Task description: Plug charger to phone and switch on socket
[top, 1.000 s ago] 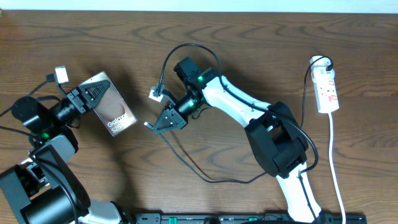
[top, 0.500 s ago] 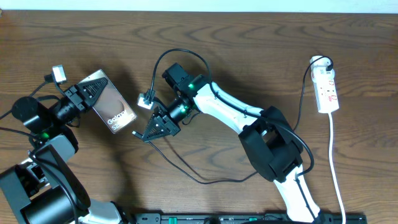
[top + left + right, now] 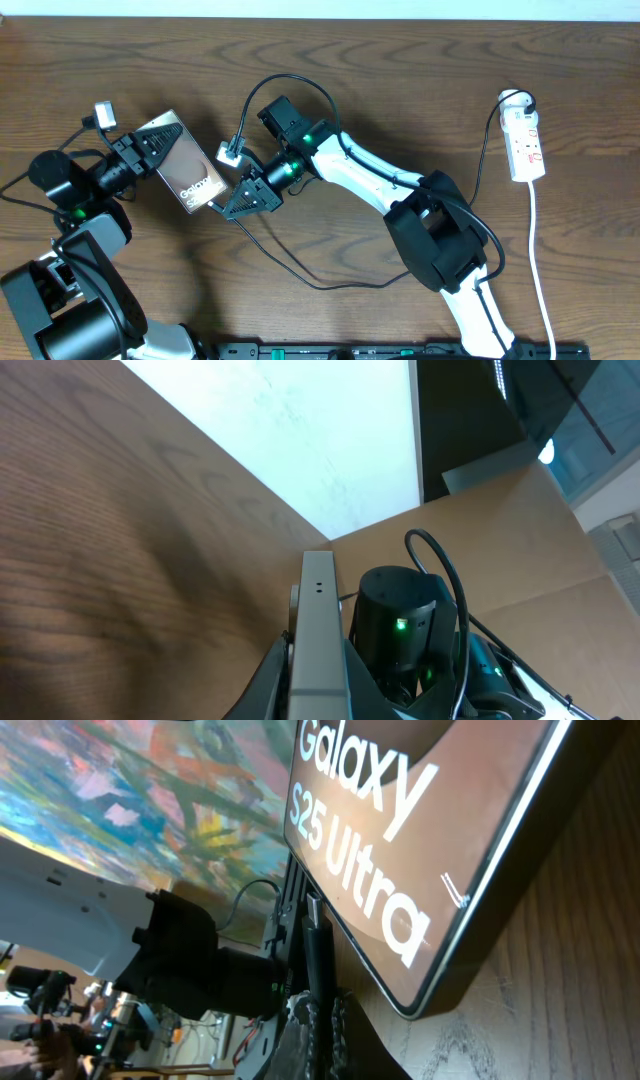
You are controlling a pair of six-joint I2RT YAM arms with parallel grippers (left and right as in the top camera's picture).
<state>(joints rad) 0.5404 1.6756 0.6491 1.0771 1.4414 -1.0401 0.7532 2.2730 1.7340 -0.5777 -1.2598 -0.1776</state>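
spreading under everything, the wooden table [image 3: 400, 60] has open room along its far side and in the wide gap between the arms and the right edge.

the galaxy s25 ultra phone [image 3: 188, 168] is left of centre and appears to be held tilted off the wood. the left gripper [image 3: 145, 150] is clamped on its far-left end, and the left wrist view shows the slab edge-on between the fingers. the white power strip [image 3: 527, 145] lies well apart at the far right, its cord trailing toward the near edge.

the charger cable [image 3: 330, 285] leaves the strip, sags toward the near side and climbs to the right gripper [image 3: 228, 205]. that gripper's fingers are pressed together on the plug tip [image 3: 318, 955], just beside the phone's near-right corner.

the step in hand looks like seating the tip in the phone's short end, though the port itself is not visible. doing it well likely means squaring the tip to that edge and pushing along the phone's long axis. the left grip should brace against the push.

room is tight here: the two grippers are near each other, and the rounded phone corner could deflect the tip. the cable loop seems to leave enough slack not to tug.
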